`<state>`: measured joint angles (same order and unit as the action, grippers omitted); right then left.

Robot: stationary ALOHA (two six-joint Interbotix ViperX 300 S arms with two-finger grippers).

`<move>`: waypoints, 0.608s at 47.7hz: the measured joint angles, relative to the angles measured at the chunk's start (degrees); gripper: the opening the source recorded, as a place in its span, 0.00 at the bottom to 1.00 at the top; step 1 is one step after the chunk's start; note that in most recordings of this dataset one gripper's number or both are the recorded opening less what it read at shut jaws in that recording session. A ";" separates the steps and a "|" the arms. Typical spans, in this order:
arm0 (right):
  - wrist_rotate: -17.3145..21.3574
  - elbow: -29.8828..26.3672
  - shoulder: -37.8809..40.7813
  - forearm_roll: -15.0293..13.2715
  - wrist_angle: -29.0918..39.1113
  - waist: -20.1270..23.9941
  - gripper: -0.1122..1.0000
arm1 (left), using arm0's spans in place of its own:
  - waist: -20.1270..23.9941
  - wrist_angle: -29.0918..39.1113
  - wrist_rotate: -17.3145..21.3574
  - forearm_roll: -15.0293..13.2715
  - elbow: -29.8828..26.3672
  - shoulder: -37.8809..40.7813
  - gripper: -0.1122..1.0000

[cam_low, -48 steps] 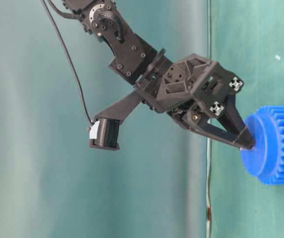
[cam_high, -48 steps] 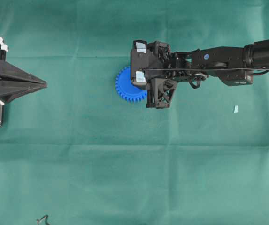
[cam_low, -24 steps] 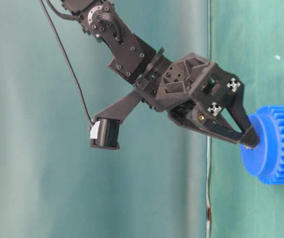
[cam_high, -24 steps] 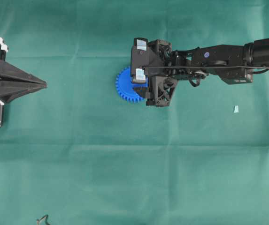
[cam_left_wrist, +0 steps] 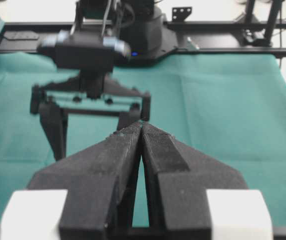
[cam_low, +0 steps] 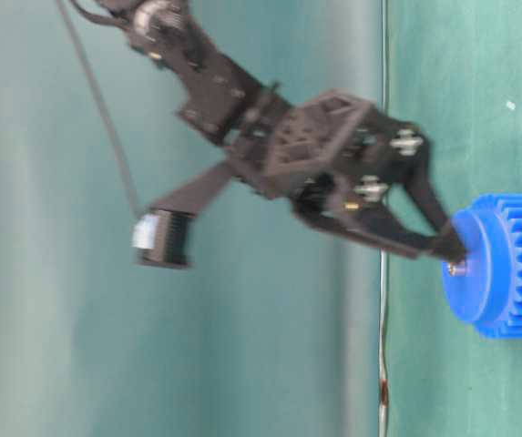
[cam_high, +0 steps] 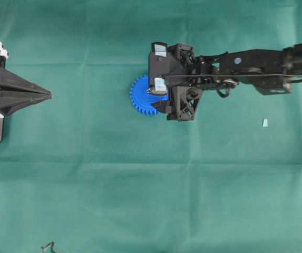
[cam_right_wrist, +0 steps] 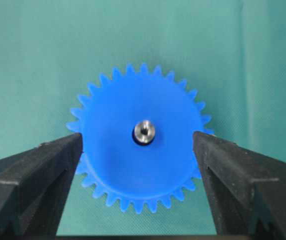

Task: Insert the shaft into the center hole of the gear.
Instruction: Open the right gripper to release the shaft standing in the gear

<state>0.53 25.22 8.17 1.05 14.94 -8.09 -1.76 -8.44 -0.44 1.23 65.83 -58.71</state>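
The blue gear [cam_high: 139, 97] lies flat on the green cloth, also in the table-level view [cam_low: 508, 273] and the right wrist view [cam_right_wrist: 143, 167]. The silvery shaft [cam_right_wrist: 144, 131] stands in the center hole [cam_right_wrist: 137, 139]; only its top end shows, slightly proud of the face [cam_low: 458, 268]. My right gripper [cam_right_wrist: 137, 142] is open and empty, its fingers [cam_right_wrist: 58, 160] on either side of the gear's face, just above it [cam_low: 450, 251]. My left gripper [cam_high: 49, 95] is shut and empty at the far left [cam_left_wrist: 142, 124].
A small pale-blue scrap [cam_high: 265, 123] lies on the cloth to the right of the gear. A thin dark wire end [cam_high: 47, 246] lies at the bottom left edge. The right arm [cam_high: 245, 68] stretches in from the right.
My right gripper was shut with its tips at the gear's middle; its fingers have spread apart and the shaft now stands free in the hole. The right arm is blurred, moving. The left arm has not moved.
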 measured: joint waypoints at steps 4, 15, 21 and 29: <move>0.00 0.09 -2.46 -0.09 0.00 0.00 0.95 | 0.00 0.00 0.00 0.00 0.00 -0.09 0.10; 0.00 0.09 -7.29 -0.09 0.70 -0.09 0.95 | 0.00 0.00 0.00 0.00 0.00 -0.18 0.10; 0.00 0.09 -8.53 -0.09 1.32 -0.09 0.94 | 0.00 0.00 -0.09 0.00 0.00 -0.18 0.10; 0.00 0.00 -9.40 -0.09 1.67 0.09 0.94 | 0.00 0.00 -0.09 0.00 0.00 -0.26 0.10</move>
<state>0.53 25.22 -1.23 0.97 16.61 -8.00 -1.76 -8.44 -0.53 1.23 65.83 -58.97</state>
